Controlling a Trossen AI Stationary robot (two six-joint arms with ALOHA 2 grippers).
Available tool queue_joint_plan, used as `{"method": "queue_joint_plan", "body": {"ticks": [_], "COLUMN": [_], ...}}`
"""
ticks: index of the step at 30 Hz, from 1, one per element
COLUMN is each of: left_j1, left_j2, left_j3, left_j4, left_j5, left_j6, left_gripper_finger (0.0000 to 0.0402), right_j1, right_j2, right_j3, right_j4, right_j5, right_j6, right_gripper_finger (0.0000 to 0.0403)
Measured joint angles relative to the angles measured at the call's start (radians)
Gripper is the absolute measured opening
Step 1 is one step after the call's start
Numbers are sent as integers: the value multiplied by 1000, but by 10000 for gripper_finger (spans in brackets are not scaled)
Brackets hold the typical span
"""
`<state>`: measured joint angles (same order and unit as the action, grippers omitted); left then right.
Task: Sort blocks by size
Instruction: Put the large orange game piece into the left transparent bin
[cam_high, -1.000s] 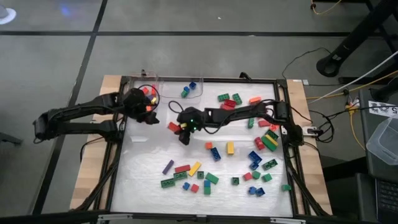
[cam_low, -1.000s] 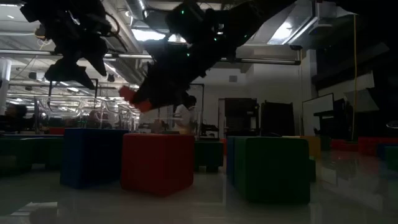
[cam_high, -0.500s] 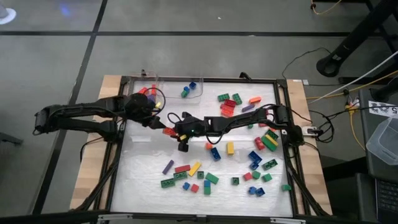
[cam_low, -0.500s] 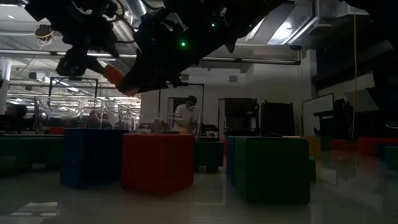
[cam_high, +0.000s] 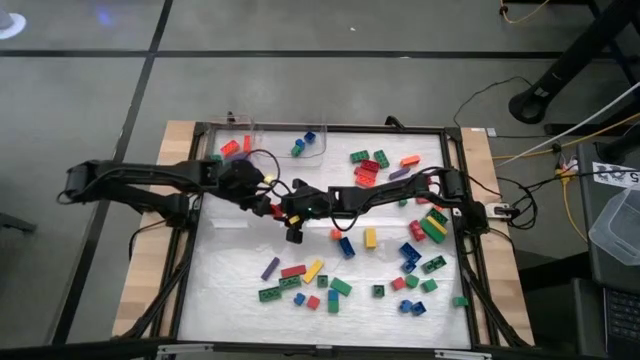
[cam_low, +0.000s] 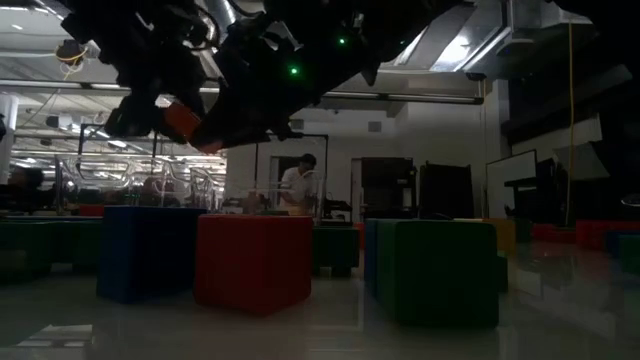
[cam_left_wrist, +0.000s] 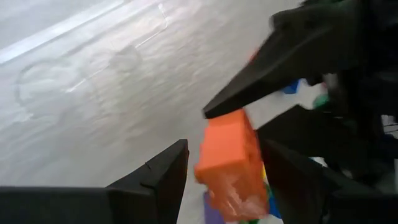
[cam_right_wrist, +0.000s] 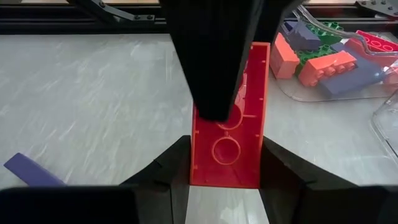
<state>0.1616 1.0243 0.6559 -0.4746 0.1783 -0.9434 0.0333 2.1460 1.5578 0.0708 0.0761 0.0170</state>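
though no writing legible, right gripper (cam_right_wrist: 225, 163) pinches red block (cam_right_wrist: 231, 134); left gripper (cam_left_wrist: 224, 171) spread around it.

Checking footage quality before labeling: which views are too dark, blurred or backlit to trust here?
Low view: backlit by ceiling lights, arms only silhouettes, the red block barely readable. Left wrist view: motion-blurred, block edges soft. Right wrist view: sharp, even light, red block clear between the right hand fingers. High view: evenly lit, slight sheen on the white mat.
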Motion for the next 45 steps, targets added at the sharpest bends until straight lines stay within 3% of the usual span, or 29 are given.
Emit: {"method": "queue_joint_plan", "body": {"ticks": [4, 12, 23, 28, 33, 38, 45], "left_j1": [0, 1, 24, 76, 173, 282, 373], "left_j2": [35, 50, 29, -37, -160, -302, -425], "left_j3": [0, 1, -1, -1, -1, 0, 0], "left_j4": [9, 30, 0, -47, -106, -143, -172], "left_j5": [2, -5, -11, -10, -27, -136, -460], "left_j6": [4, 2, 68, 134, 238, 374, 487], "left_gripper_finger": [178, 85, 78, 79, 78, 81, 90], "right_j1": [0, 0, -1, -1, -1, -1, 0], "right_j2": [0, 0, -25, -96, -179, -250, -293], "right_j3": [0, 0, 2, 2, 2, 2, 2], "right_j4": [-7, -21, -92, -291, -505, -722, -942], "right_j5": [-1, 16, 21, 29, 20, -16, -140], "right_j6": [0, -4, 36, 53, 175, 295, 464], "right_gripper_finger": [150, 158, 242, 259, 254, 242, 225]}}
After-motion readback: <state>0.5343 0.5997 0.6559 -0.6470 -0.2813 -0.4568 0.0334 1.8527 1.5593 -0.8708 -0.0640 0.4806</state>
